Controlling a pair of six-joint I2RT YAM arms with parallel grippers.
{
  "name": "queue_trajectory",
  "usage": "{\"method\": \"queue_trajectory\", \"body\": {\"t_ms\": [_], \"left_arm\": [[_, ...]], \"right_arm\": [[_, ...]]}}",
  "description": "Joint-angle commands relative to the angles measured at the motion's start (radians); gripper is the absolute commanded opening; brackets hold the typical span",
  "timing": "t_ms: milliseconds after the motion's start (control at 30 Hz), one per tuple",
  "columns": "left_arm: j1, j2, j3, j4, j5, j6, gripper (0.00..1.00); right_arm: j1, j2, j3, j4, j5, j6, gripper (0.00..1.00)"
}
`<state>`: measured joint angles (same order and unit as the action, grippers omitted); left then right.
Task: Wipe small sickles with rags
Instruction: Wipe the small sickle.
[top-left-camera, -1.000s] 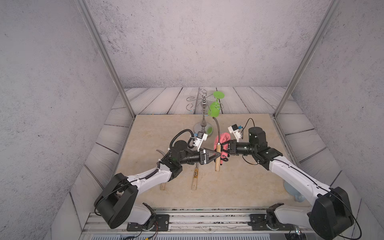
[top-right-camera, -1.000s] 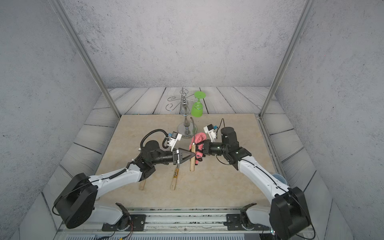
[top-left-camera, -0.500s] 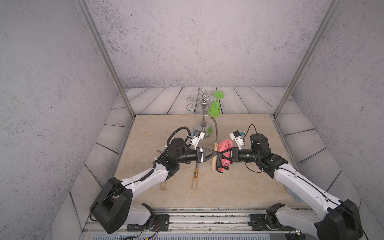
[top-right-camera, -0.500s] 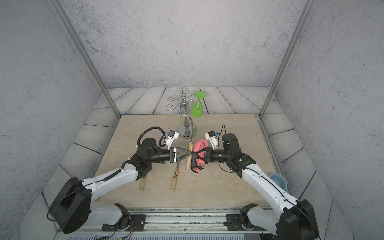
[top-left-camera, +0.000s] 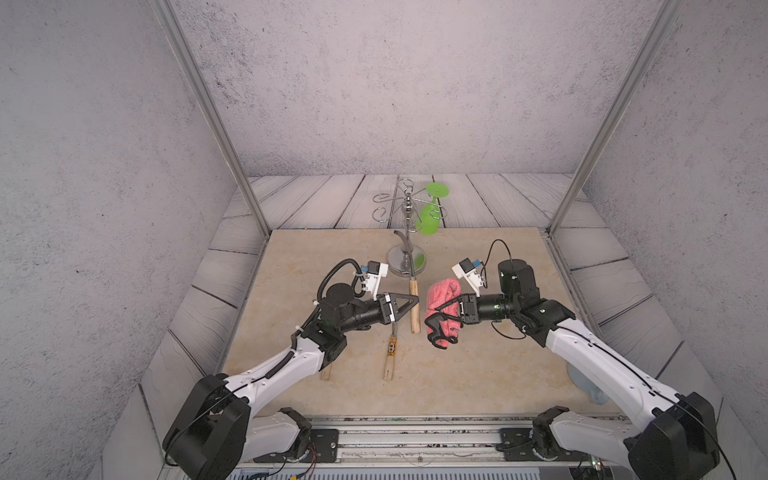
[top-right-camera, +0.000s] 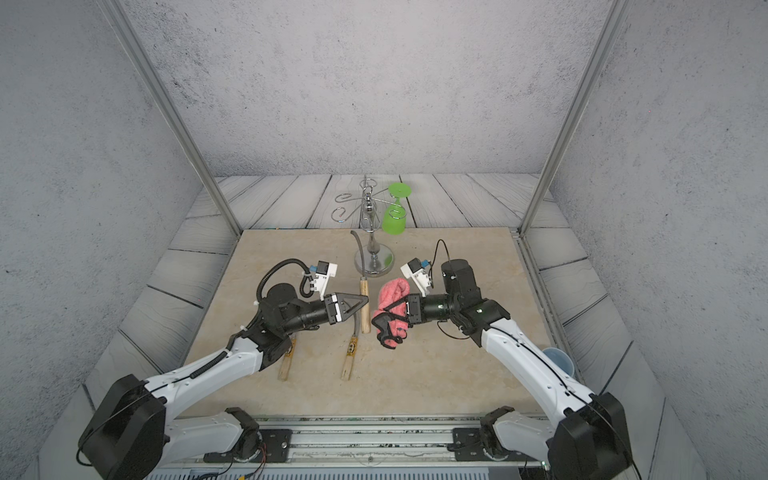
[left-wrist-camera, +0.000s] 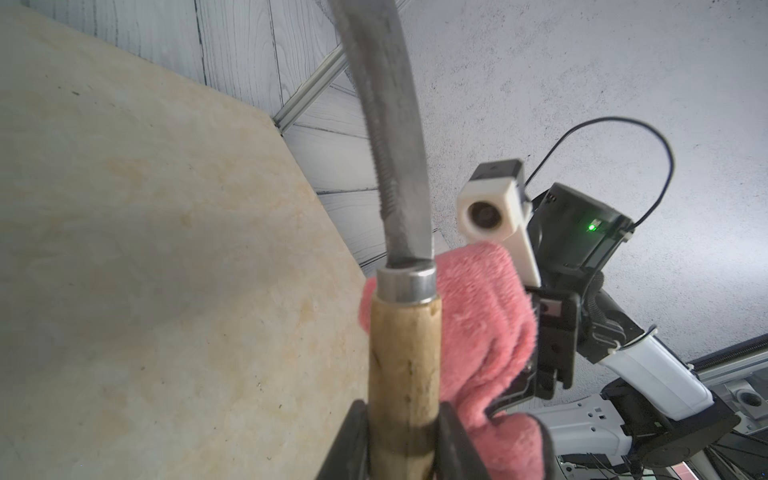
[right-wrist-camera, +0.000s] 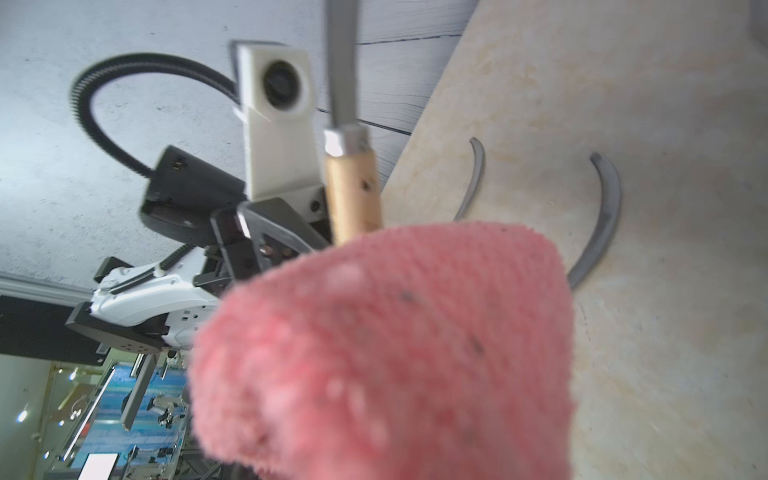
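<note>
Nearest the front of the bench (top-left-camera: 498, 374), a banded sickle (top-left-camera: 390, 353) lies flat with its pale handle toward the front edge. A second lying sickle (top-left-camera: 325, 372) sits just beside it, mostly hidden beneath the left arm. Above and beyond them, the left tool (top-left-camera: 414, 301) is clamped narrow on the wooden handle of the held sickle (top-left-camera: 412, 289), whose dark curved blade points away toward the back. Facing it, the right tool (top-left-camera: 451, 309) is closed on the pink rag (top-left-camera: 444, 293), with a black strap (top-left-camera: 434, 328) hanging at the rag's near end. The rag hangs just beside the held handle; whether they touch I cannot tell. Farthest back stands a chrome stand (top-left-camera: 406, 266), with a green goblet (top-left-camera: 430, 218) hanging upside down from one wire arm.
</note>
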<state>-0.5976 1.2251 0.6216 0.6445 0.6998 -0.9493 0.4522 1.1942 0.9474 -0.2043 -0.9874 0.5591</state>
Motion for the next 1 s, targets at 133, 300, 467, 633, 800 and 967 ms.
{"method": "queue_trajectory", "body": {"t_ms": [133,300,467,633,800,967], "left_arm": [[-0.005,0.027,0.011,0.158,0.043,-0.066,0.0],[-0.01,0.031,0.014,0.189,0.046,-0.087,0.0],[-0.01,-0.009,0.0,0.142,0.035,-0.062,0.0],[-0.01,-0.025,0.001,0.116,0.035,-0.047,0.0],[-0.01,-0.002,0.016,0.137,0.043,-0.055,0.0],[-0.01,0.057,0.036,0.201,0.057,-0.09,0.0]], "right_arm": [[0.0,0.111,0.153,-0.037,-0.145,-0.123,0.1],[-0.001,0.162,0.222,-0.083,-0.108,-0.152,0.1],[-0.007,0.192,0.324,-0.266,0.047,-0.25,0.09],[-0.017,0.215,0.389,-0.356,0.105,-0.295,0.09],[-0.017,0.251,0.427,-0.359,0.056,-0.303,0.09],[-0.01,0.282,0.444,-0.333,-0.005,-0.29,0.09]]}}
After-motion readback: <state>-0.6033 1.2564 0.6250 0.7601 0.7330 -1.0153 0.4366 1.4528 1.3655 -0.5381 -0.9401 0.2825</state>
